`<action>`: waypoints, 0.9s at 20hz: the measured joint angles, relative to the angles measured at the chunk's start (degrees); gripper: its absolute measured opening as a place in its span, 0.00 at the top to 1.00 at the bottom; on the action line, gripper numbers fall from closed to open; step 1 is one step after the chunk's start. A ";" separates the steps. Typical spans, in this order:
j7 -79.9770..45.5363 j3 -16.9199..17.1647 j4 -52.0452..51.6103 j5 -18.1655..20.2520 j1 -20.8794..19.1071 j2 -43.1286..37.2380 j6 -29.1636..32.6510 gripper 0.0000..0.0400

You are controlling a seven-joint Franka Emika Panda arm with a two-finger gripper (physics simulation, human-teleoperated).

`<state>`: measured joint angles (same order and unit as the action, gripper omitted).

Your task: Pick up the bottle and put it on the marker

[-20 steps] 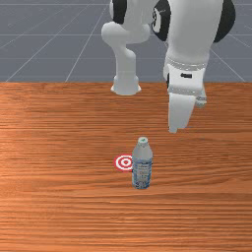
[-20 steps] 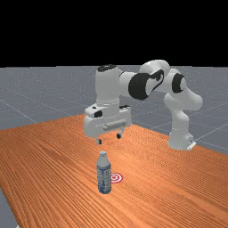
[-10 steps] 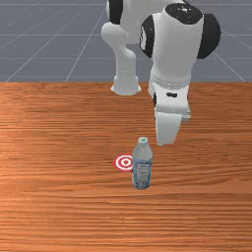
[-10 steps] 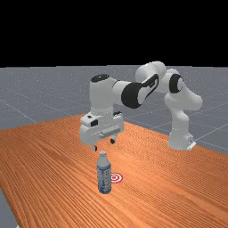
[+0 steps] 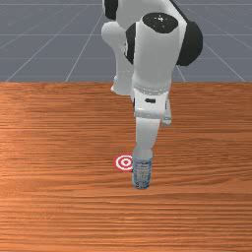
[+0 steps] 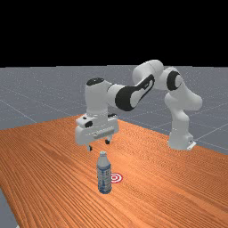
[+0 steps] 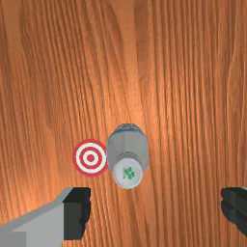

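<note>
In the far view my gripper (image 6: 99, 145) hangs open above the level of the bottle's cap. The bottle (image 6: 104, 175), grey-white with a blue label, stands upright on the table beside the red and white ringed marker (image 6: 116, 177). In the front view my hand hides the cap and upper part of the bottle (image 5: 141, 172); the marker (image 5: 125, 162) lies just to its left. Looking down in the wrist view, the bottle's white cap with a green print (image 7: 128, 172) appears between the widely parted fingers of the gripper (image 7: 156, 212), touching neither.
Wood-grained table top (image 5: 59, 197) stretches around the bottle and marker. The arm's base (image 6: 180, 140) stands at the far view's right, near the table's edge.
My hand has travelled toward the front view's left and nearer that camera, and come somewhat lower, to over the bottle. Bottle and marker have stayed put.
</note>
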<state>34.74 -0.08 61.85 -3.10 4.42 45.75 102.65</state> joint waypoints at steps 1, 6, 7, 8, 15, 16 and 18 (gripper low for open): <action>0.98 -0.83 -0.21 1.49 -0.72 -0.04 -1.58 0.00; 1.09 -0.46 7.52 0.35 -0.32 -4.68 1.64 0.00; 0.11 -0.31 9.76 0.40 -0.24 -5.72 4.13 0.00; -1.02 0.63 7.66 -1.40 0.70 -4.42 2.08 0.00; 0.08 -0.20 7.75 0.10 -0.03 -1.50 3.70 0.00; 0.03 -0.18 8.51 0.07 -0.02 -1.75 4.48 0.00; 0.11 -0.27 9.47 0.22 -0.12 -2.20 5.38 0.00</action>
<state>34.85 -0.35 71.32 -2.88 4.30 43.56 108.02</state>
